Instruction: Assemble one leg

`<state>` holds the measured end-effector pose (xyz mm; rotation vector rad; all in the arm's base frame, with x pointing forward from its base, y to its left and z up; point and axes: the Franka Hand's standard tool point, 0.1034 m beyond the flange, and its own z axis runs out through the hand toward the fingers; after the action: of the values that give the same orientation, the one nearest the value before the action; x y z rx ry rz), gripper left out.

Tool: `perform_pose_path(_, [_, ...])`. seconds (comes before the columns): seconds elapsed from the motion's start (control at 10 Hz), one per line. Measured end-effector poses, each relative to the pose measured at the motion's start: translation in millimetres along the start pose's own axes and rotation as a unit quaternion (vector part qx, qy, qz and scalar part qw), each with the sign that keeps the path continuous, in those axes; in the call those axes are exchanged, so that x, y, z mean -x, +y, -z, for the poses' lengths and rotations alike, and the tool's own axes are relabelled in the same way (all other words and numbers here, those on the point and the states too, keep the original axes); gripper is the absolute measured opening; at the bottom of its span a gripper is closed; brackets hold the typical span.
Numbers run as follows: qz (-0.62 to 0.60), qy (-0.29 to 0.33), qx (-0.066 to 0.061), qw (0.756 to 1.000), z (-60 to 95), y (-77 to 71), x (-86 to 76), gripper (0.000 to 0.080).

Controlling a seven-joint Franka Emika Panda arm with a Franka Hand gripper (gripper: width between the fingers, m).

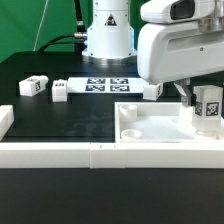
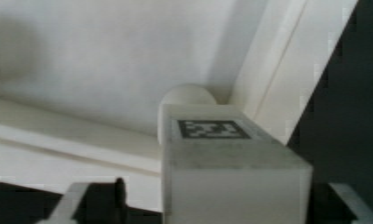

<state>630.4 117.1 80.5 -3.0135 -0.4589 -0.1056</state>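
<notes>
A leg [image 1: 208, 108], a white cuboid peg with a tag on its side, stands upright at the right corner of the large flat white square piece [image 1: 160, 128]. My gripper [image 1: 204, 97] is over it from above. In the wrist view the leg [image 2: 227, 150] fills the middle, its far end set at the piece's raised rim [image 2: 272, 60]. My gripper [image 2: 227, 205] straddles the leg, with a gap showing between each of the fingertips [image 2: 90, 200] and the leg's sides. The jaws look open.
Three more legs lie on the black table: two at the exterior view's left [image 1: 33, 86] [image 1: 60, 90] and one near the middle [image 1: 152, 90]. The marker board [image 1: 105, 84] lies at the back. A white barrier [image 1: 60, 152] runs along the front.
</notes>
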Motion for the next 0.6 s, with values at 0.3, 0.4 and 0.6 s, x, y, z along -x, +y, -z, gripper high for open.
perform_pose_path(0.3, [0.000,0.000,0.000,1.000,0.0,0.2,0.0,0.0291])
perform_pose_path(0.4, [-0.012,0.000,0.000,1.000,0.0,0.2,0.0,0.0291])
perform_pose_path(0.6, [-0.017,0.001,-0.001,1.000,-0.1,-0.2,0.0,0.0291])
